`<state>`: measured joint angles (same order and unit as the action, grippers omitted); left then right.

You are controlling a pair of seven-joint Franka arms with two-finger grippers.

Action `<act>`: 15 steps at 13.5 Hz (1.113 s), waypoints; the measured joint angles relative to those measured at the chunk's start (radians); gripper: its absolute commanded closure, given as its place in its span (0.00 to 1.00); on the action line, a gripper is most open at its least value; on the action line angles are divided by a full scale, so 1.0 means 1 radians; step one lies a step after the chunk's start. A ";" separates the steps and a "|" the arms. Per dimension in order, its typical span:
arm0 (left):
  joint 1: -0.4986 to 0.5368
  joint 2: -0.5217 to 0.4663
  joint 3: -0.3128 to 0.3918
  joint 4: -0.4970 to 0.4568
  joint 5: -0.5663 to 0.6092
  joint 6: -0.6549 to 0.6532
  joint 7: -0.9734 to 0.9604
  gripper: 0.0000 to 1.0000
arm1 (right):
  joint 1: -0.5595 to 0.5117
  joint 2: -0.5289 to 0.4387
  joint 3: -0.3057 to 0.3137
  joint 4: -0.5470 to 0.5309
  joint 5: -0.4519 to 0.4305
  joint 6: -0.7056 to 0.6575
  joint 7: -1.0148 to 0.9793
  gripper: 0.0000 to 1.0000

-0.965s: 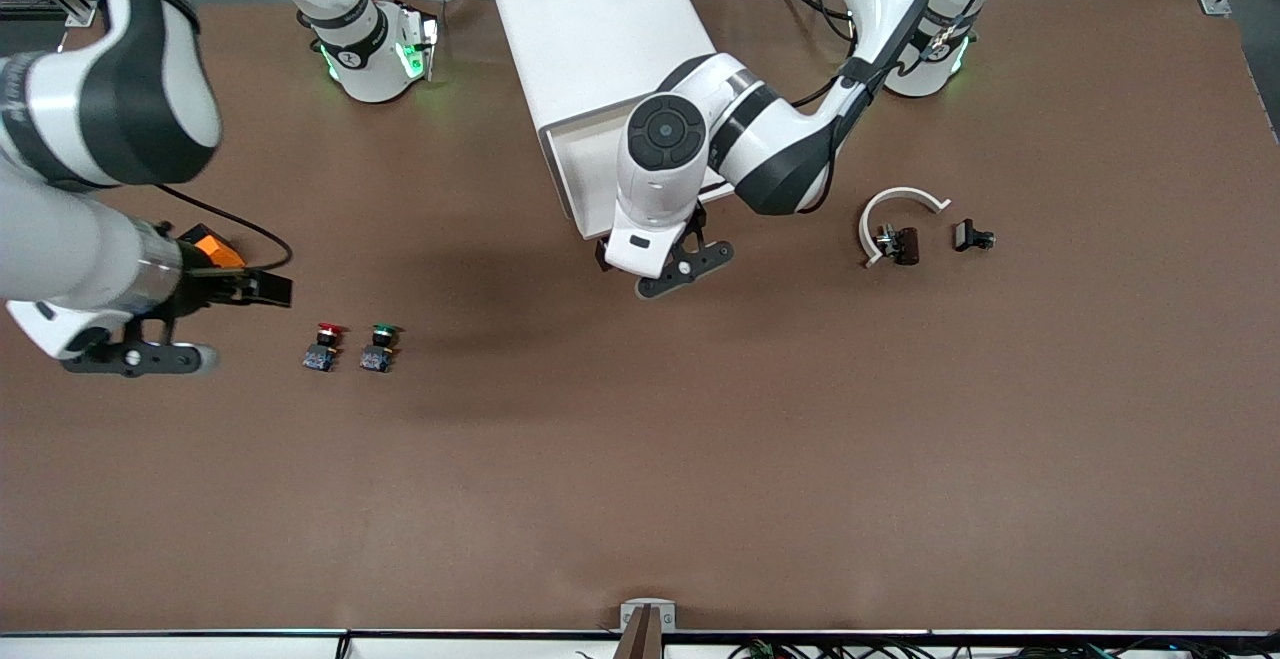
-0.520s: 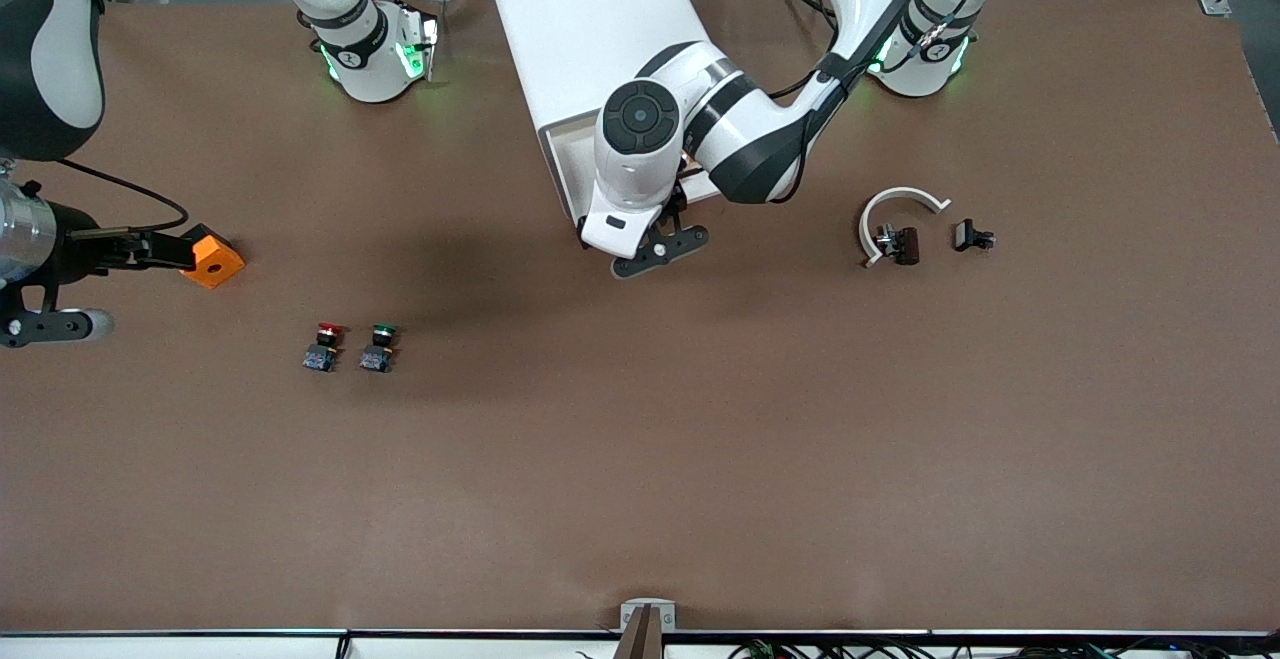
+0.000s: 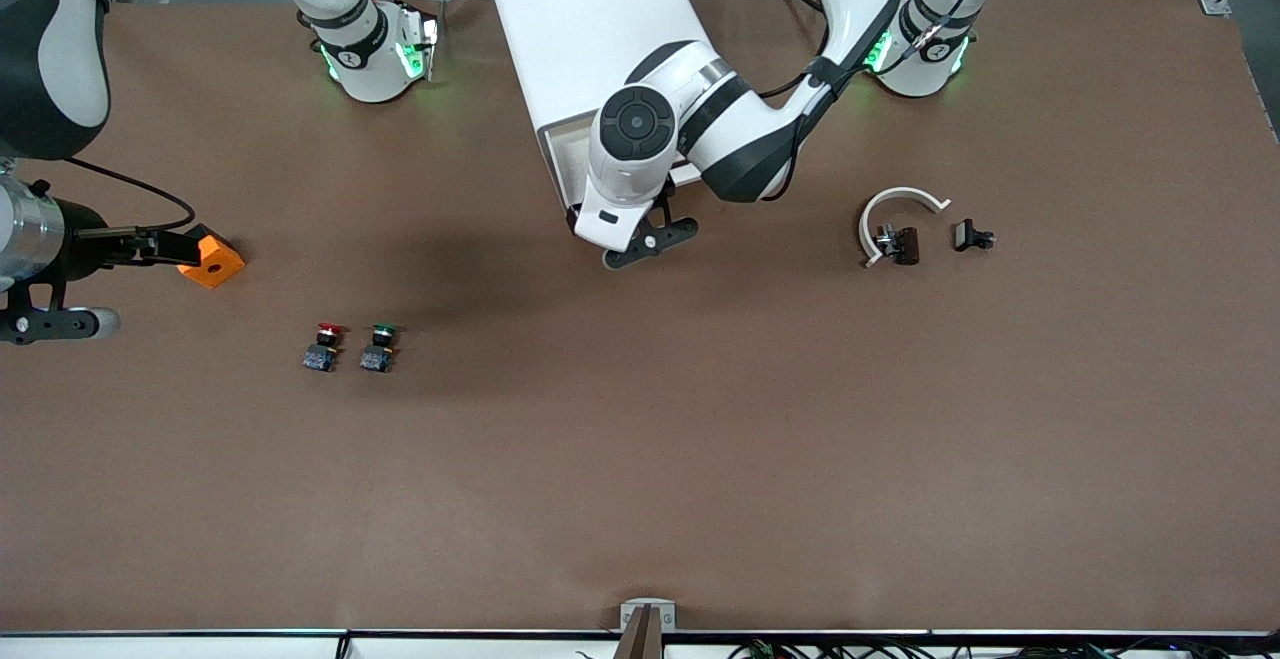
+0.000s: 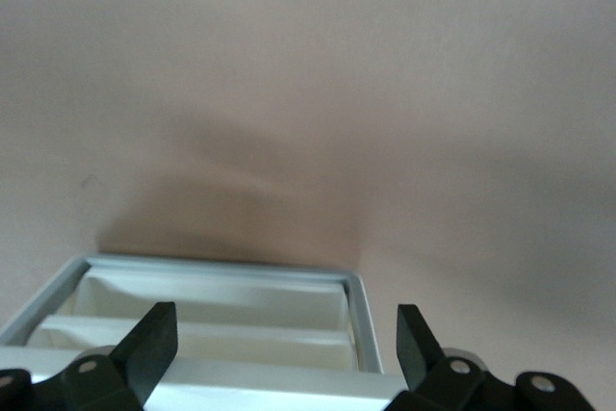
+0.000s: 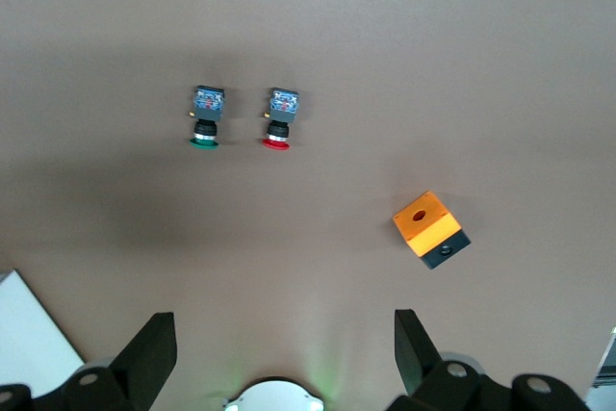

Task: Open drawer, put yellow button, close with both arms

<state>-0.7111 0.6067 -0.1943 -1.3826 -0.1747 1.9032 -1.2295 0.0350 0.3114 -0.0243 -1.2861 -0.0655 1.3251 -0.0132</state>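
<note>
My left gripper [image 3: 640, 239] hangs over the front edge of the drawer [image 3: 562, 164], the top one of the white cabinet [image 3: 590, 29] that stands between my two bases. The drawer is pulled out toward the front camera. In the left wrist view my left gripper [image 4: 286, 320] has its fingers [image 4: 144, 346] spread wide and holds nothing. Between them I see the drawer's [image 4: 212, 310] pale rim and the white tray inside it. The part of the tray that shows is bare. My left arm covers much of the drawer from above, so I cannot tell where the yellow button is; it shows in none of my views.

My right gripper [image 3: 55, 322] waits over the table [image 3: 700, 439] at the right arm's end, well apart from the cabinet. The right wrist view shows my right gripper [image 5: 284, 334] with its fingers [image 5: 144, 344] parted and empty, high above the brown surface. An orange box [image 3: 212, 257] with a black base lies on the table there, tilted on its side; in the wrist view the orange box [image 5: 429, 228] has a small round hole in its orange face.

Nearer to the front camera than the box, the red-capped button [image 3: 326, 346] and the green-capped button [image 3: 380, 346] sit just beside each other, apart from the box. The wrist view shows the same pair, the red-capped button [image 5: 280, 117] and the green-capped button [image 5: 206, 115].

Toward the left arm's end lie a white curved piece [image 3: 900, 204] and two small black parts [image 3: 905, 244] [image 3: 972, 236], the first touching the curved piece, the second just beside it
</note>
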 measured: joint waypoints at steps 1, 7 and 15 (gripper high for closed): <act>-0.010 0.003 -0.001 -0.005 -0.026 -0.007 -0.001 0.00 | 0.000 0.000 0.000 0.002 0.004 0.000 0.009 0.00; -0.032 0.011 -0.015 -0.019 -0.167 -0.087 -0.006 0.00 | -0.012 -0.013 -0.008 0.137 0.005 -0.101 0.016 0.00; -0.029 0.022 -0.020 -0.044 -0.287 -0.104 -0.006 0.00 | -0.042 -0.068 -0.011 0.152 0.015 -0.161 0.023 0.00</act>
<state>-0.7402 0.6287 -0.2139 -1.4268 -0.4613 1.7993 -1.2351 -0.0072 0.2439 -0.0354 -1.1337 -0.0505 1.1646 0.0099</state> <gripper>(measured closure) 0.000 0.000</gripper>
